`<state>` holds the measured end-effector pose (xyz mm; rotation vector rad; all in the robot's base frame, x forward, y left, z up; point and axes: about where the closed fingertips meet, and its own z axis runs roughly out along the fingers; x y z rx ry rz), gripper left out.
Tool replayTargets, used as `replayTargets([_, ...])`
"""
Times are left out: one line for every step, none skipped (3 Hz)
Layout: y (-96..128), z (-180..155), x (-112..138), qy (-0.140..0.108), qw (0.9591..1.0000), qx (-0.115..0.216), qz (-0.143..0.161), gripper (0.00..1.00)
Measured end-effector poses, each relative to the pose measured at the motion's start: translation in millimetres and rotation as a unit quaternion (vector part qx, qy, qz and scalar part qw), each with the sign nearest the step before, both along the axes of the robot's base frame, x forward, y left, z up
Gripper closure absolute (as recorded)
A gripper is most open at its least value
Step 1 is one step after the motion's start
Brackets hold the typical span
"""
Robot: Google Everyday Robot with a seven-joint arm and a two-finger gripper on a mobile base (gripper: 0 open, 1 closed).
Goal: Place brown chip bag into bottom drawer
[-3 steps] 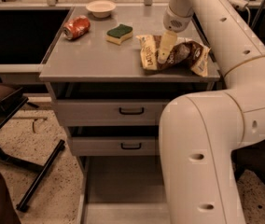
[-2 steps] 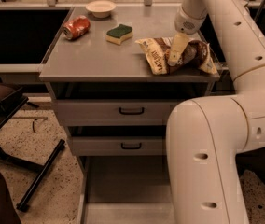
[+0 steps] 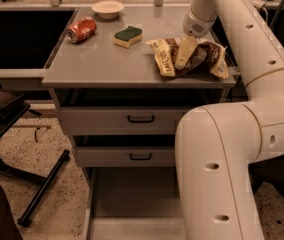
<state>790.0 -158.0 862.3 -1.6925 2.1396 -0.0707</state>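
Observation:
The brown chip bag [image 3: 202, 59] lies crinkled on the right side of the cabinet top, its cream-yellow end [image 3: 163, 59] pointing left. My gripper [image 3: 184, 54] reaches down from the white arm onto the middle of the bag and touches it. The bottom drawer [image 3: 132, 199] is pulled out below the two upper drawers; its grey floor shows. My arm's large lower link hides the drawer's right part.
A red soda can [image 3: 81, 29], a green-yellow sponge [image 3: 128, 36] and a small white bowl [image 3: 107, 8] stand on the cabinet top [image 3: 107, 64]. Two shut drawers with black handles [image 3: 141, 118] sit above. A dark chair base [image 3: 37, 194] stands at the left.
My gripper has shifted a little sideways over the bag, right and then back left. The bag stays on the cabinet top in nearly the same place.

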Motion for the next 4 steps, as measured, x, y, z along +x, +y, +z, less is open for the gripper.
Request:
replayTargets([0, 0, 0, 0.000, 1.0000, 0.000, 0.000, 0.42])
replayTargets([0, 15, -4, -0.015, 0.9991, 0.039, -0.001, 0.65])
replayTargets([-8, 62, -32, -0.044, 0.9931, 0.108, 0.005, 0.88])
replayTargets([-20, 122, -84, -0.074, 0.9865, 0.146, -0.008, 1.00])
